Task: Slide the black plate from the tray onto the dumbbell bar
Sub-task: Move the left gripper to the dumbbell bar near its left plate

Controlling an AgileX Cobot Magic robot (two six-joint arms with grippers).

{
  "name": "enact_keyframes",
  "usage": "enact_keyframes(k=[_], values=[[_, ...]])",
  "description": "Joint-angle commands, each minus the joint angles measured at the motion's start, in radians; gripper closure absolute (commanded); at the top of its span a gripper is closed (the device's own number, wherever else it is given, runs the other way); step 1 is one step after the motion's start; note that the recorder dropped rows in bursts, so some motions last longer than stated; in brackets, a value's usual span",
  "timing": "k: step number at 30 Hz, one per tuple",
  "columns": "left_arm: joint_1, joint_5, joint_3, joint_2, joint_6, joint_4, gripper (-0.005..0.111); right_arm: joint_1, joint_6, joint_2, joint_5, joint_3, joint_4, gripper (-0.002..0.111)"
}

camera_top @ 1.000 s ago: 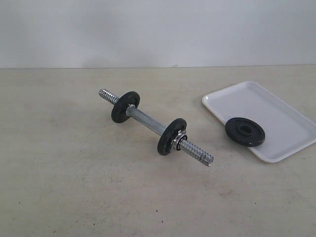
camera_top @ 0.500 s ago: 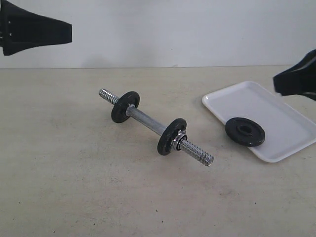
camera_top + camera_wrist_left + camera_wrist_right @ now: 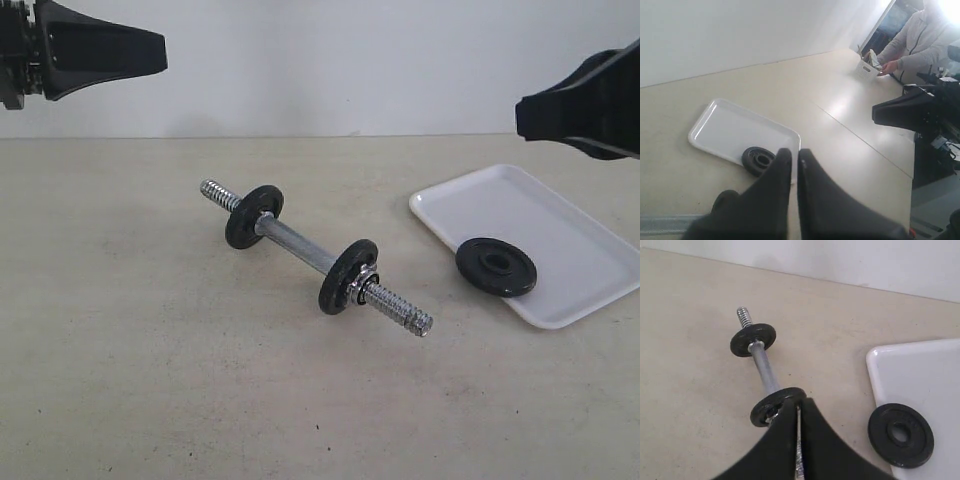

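Note:
The dumbbell bar (image 3: 300, 247) lies on the table, pointing diagonally, with a black disc near each threaded end and a chrome nut in front of the nearer disc. To its right the black plate (image 3: 496, 267) lies flat on the tray (image 3: 520, 210), at its near-left edge and slightly over the rim. My left gripper (image 3: 160, 52) hangs high at the upper left, shut and empty. High at the upper right, above the tray, my right gripper (image 3: 522, 115) is also shut and empty. In the right wrist view the right gripper (image 3: 798, 402) is seen over the bar (image 3: 762, 367), with the plate (image 3: 900, 435) beside it.
The left wrist view shows the tray (image 3: 735, 127), the plate (image 3: 758, 160) and the left gripper (image 3: 794, 152), with the right arm (image 3: 910, 110) across from it. A person (image 3: 920, 45) and a small white basket (image 3: 867, 67) are at the table's far end.
Both grippers have come into the exterior view from its upper corners and moved further inward. The bar, plate and tray have not moved.

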Motion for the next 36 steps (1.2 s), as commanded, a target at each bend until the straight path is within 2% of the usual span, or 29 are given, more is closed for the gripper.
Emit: enact_keyframes(k=[1,3,7,11,16,20,27,30,36], values=[[0.000,0.014,-0.008,-0.001,0.015,-0.023,0.102,0.001,-0.009,-0.001,-0.058,-0.004,-0.001,0.109],[0.000,0.025,-0.008,-0.001,0.019,-0.023,0.102,0.001,-0.009,-0.001,-0.098,-0.004,-0.001,0.109],[0.000,0.086,-0.008,-0.001,0.144,-0.023,0.102,0.001,-0.030,-0.001,-0.135,-0.004,-0.005,0.109],[-0.003,0.213,-0.008,0.005,0.030,-0.012,0.102,0.001,-0.062,0.001,-0.067,-0.001,-0.035,0.109],[-0.104,0.467,-0.008,0.061,-0.027,0.171,0.102,0.001,-0.097,0.030,0.033,0.001,-0.054,0.109],[-0.189,0.497,-0.008,0.144,-0.144,0.171,0.102,0.001,-0.097,0.095,0.083,0.001,-0.054,0.109],[-0.311,0.671,-0.008,0.284,-0.406,0.157,0.102,0.001,-0.105,0.221,0.171,0.001,-0.054,0.109],[-0.335,0.680,-0.008,0.332,-0.431,0.079,0.102,0.001,-0.147,0.264,0.171,0.001,-0.054,0.109],[-0.337,0.611,-0.008,0.413,-0.431,-0.234,0.102,0.001,-0.162,0.315,0.171,0.001,-0.054,0.109]])
